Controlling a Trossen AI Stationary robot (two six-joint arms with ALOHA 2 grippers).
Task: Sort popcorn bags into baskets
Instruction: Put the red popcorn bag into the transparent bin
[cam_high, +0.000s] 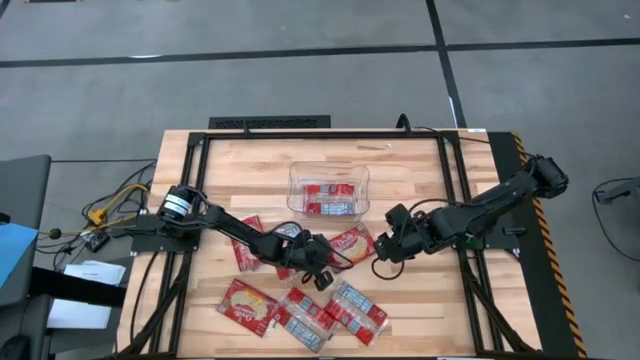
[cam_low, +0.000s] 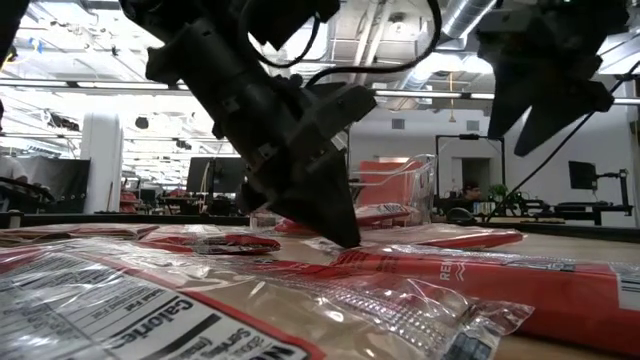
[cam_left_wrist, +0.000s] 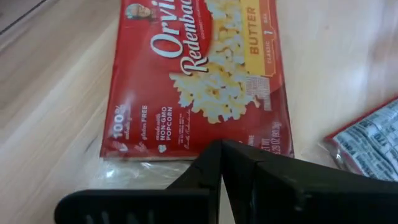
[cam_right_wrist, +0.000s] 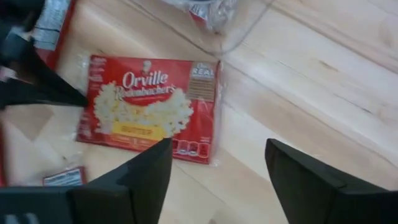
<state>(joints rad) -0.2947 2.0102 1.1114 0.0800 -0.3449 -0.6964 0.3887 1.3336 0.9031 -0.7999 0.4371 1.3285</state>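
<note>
A red popcorn bag lies flat on the wooden table, picture side up. My left gripper is shut, with its tips down at that bag's clear sealed end. My right gripper hangs open above the table at the bag's other end, with nothing between its fingers. The clear basket stands just beyond, with red bags lying in it. Several more popcorn bags lie along the near side. My left gripper comes slanting down from the table's left. Its shut fingertips are at the bag's clear sealed short end. I cannot tell whether they touch it. The bag lies flat on the table.
Two bags lie under and beside the left arm. Bags near the front edge fill the low view's foreground. Black frame rails run along the table's sides. Bare wood shows at the near right.
</note>
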